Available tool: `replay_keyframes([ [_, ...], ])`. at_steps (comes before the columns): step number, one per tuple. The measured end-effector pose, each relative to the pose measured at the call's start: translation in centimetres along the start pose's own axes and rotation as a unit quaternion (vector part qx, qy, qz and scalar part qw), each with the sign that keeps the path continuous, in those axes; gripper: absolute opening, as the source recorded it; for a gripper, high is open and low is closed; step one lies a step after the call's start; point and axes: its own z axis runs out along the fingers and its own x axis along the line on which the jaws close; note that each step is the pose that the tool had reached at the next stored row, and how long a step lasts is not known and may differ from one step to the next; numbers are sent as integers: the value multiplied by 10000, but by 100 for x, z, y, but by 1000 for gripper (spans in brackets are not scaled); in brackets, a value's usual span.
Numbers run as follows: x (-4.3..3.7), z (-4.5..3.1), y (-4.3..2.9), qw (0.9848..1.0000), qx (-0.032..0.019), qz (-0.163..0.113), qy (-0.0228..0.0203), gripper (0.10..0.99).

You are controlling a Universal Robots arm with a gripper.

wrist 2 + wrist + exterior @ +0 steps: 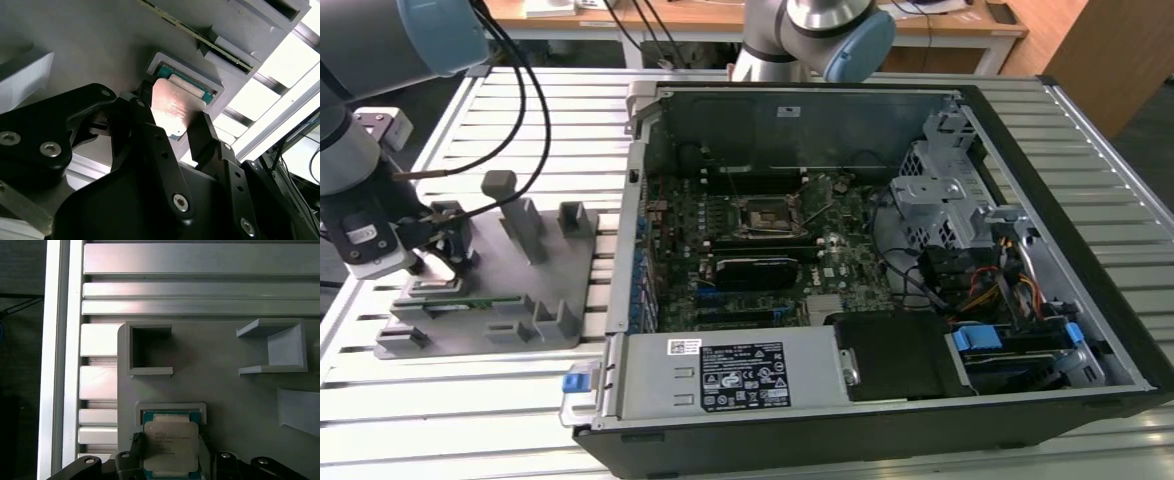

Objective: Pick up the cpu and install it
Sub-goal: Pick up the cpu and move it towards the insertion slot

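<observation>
The cpu [169, 444], a flat square chip with a silvery top and a thin green edge, sits between my gripper's [170, 452] two black fingers [136, 442], which press on its two opposite sides. In the second wrist view the cpu [172, 107] sits in the square pocket [167, 59] of the grey fixture plate. In the exterior view my gripper [438, 262] hangs low over the fixture plate [494, 295] at the exterior view's left. The motherboard's cpu socket [761, 215] lies inside the open computer case [1067, 190].
Grey upright blocks [523, 228] stand on the fixture plate close to my gripper. An open square holder [149, 350] and a slanted bracket [280, 347] lie beyond the pocket. The slatted aluminium table [467, 400] carries everything. A second arm's base [821, 30] stands behind the case.
</observation>
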Motion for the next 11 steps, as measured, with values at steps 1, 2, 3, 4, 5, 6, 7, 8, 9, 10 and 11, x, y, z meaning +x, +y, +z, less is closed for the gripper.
replay_keyframes([
  [1,0,-14,1,10000,0,0,1,525],
  [2,0,-26,2,10000,0,0,0,525],
  [3,0,-39,3,10000,0,0,0,525],
  [4,0,-52,4,10000,0,0,0,525],
  [5,1,-66,6,10000,0,0,0,525],
  [6,1,-82,7,10000,0,0,0,525],
  [7,1,-100,8,10000,0,0,0,525],
  [8,1,-114,9,10000,0,0,0,525],
  [9,1,-126,10,10000,0,0,0,525],
  [10,1,-135,11,10000,0,0,1,525],
  [11,1,-143,12,10000,0,0,0,525],
])
